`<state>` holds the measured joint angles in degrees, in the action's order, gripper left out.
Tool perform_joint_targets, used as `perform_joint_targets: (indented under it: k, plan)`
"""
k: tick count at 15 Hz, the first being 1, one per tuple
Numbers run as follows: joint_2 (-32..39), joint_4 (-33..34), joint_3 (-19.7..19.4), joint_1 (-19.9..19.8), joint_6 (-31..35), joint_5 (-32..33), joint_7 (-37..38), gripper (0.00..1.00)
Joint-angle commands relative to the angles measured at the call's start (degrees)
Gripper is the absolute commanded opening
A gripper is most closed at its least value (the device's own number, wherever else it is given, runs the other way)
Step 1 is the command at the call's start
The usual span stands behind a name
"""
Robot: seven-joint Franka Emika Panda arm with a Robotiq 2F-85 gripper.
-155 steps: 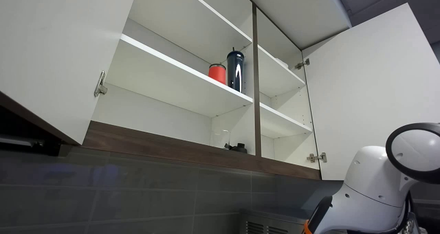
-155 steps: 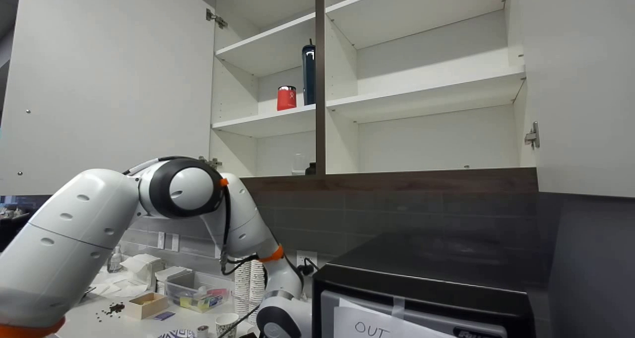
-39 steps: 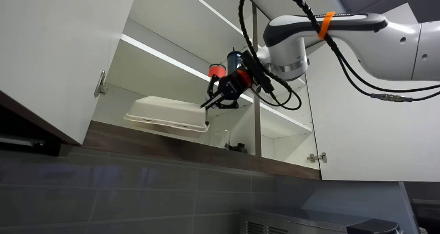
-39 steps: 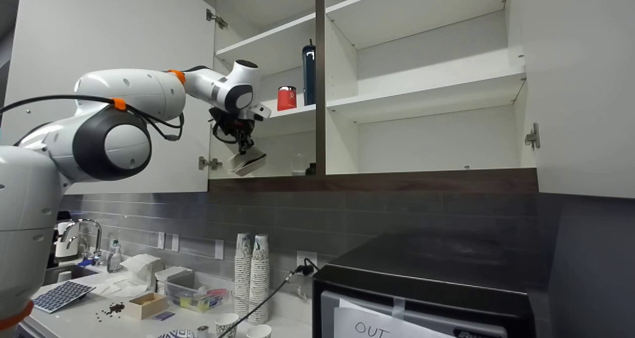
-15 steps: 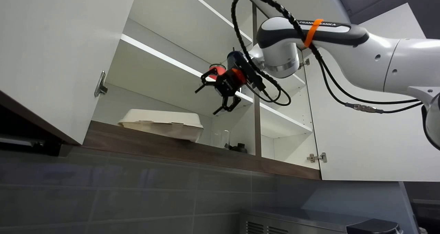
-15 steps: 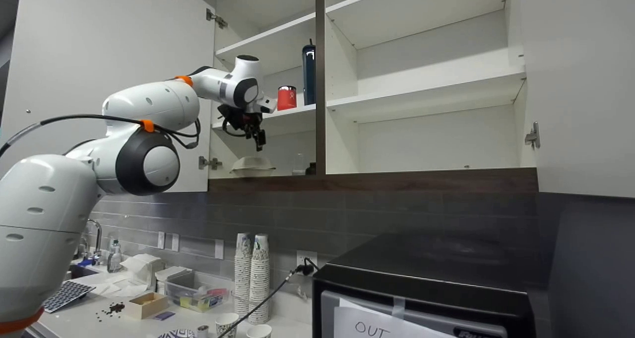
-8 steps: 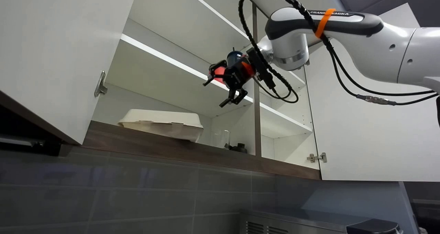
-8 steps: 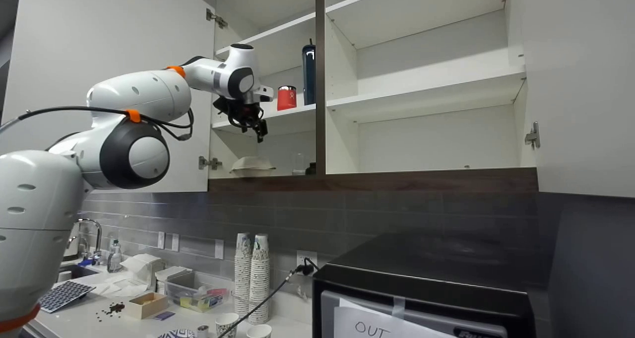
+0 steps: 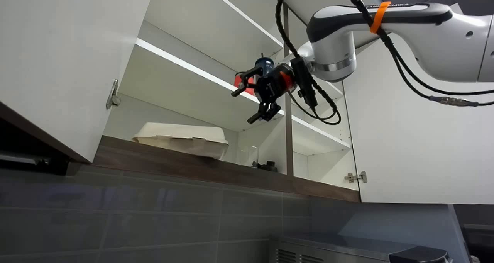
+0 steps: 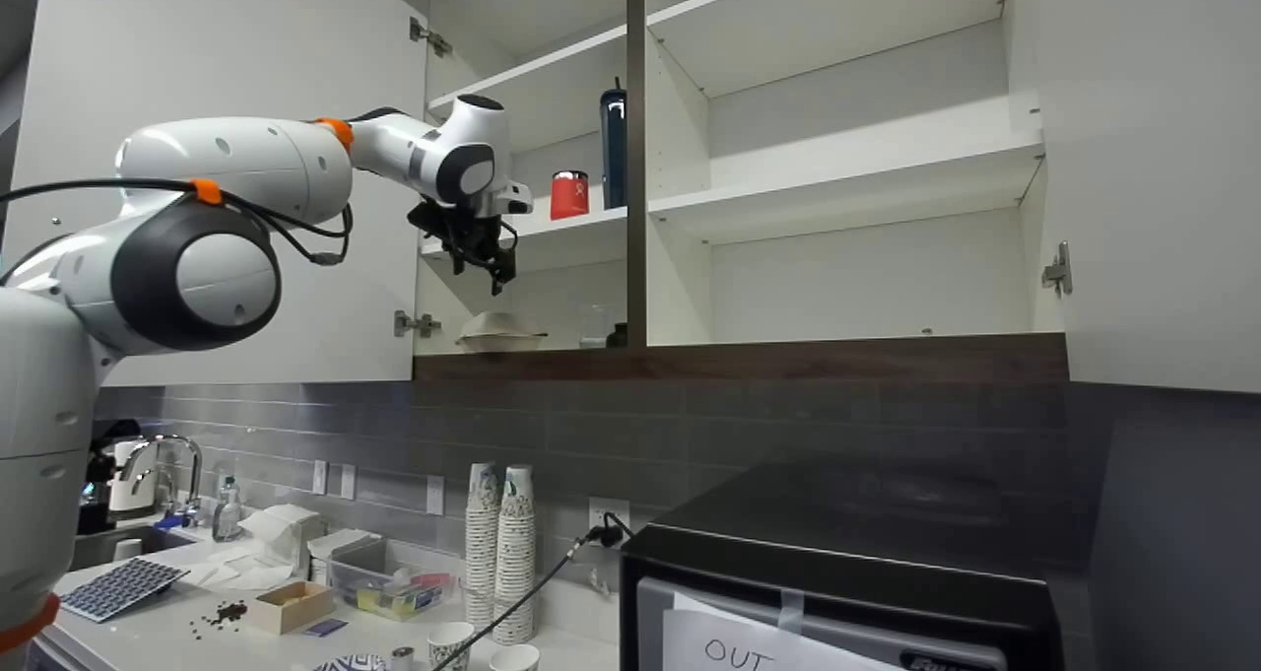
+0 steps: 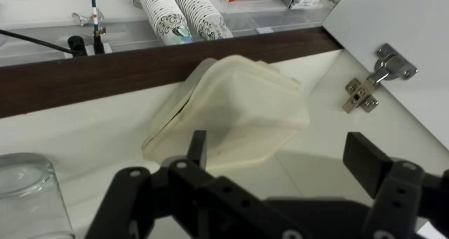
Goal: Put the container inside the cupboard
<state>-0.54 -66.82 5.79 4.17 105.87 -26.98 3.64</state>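
Container (image 9: 181, 132) below the spread pincer (image 9: 242, 107), clearly apart.

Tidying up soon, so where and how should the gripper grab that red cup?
Probably halfway up the red cup, coming level from the front of the cupboard: it stands upright with near-straight sides, and the upper shelf may block a top grasp. Mind the dark bottle beside it.
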Motion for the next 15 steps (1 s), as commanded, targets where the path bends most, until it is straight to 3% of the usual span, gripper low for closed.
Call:
perform_joint_targets:
  k: [1,2,3,8,11,15]
  plan:
    - [-7.4,-12.3,-0.6,-0.3,-0.2,-4.2,-5.7,0.75]
    - [-8.4,-14.3,-0.5,-0.1,0.2,-4.3,-6.7,0.75]
    - [-9.4,-16.5,-0.5,0.0,1.4,-4.8,-7.8,0.68]
    - [-12.0,-24.8,-0.2,0.9,6.3,-9.7,-10.7,0.27]
    - [-11.5,-27.0,0.0,2.7,13.5,-12.2,-11.1,0.04]
    - [-11.0,-29.2,0.6,4.3,22.2,-14.2,-12.7,0.00]
